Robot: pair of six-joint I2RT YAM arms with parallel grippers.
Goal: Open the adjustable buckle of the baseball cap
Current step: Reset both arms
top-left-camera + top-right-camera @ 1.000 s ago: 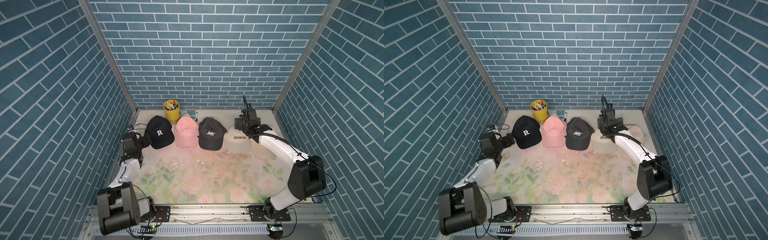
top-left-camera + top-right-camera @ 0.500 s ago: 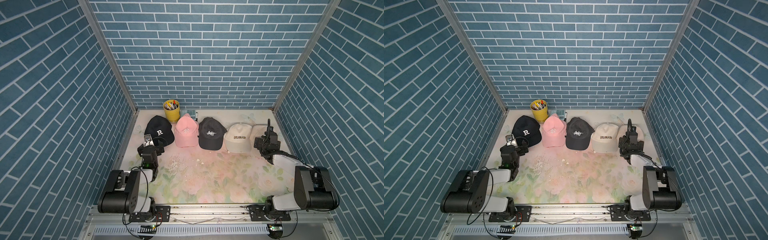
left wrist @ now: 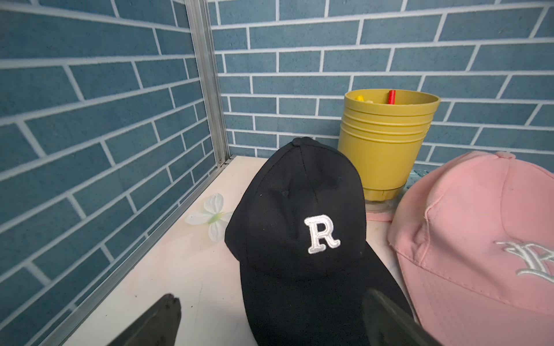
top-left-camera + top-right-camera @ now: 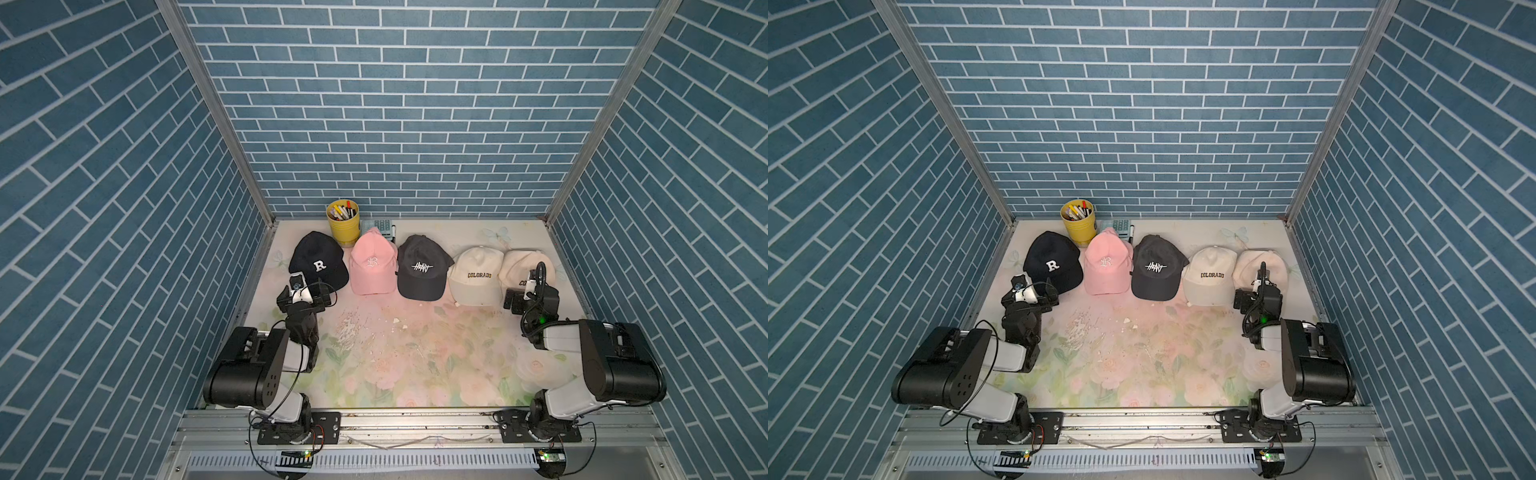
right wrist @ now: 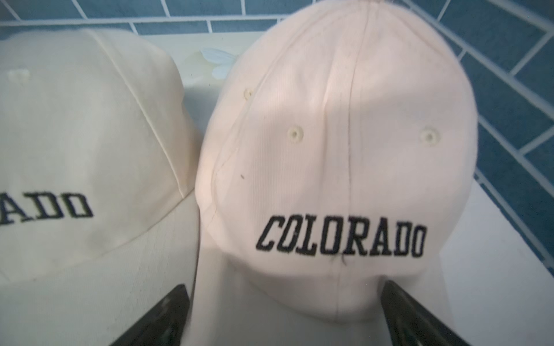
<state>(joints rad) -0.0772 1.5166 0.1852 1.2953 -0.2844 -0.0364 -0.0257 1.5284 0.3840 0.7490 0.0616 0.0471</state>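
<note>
Black R cap [image 3: 296,227] is lying at the row's left end, just beside the pink cap [image 3: 479,239] | left gripper [image 3: 269,299] is pointing at its brim, jaws spread wide, gripping nothing | right gripper [image 5: 284,287] is facing the rightmost COLORADO cap [image 5: 338,155], jaws likewise spread, empty | buckles are hiding behind the crowns | yellow pen cup [image 3: 386,143] is standing behind.
</note>
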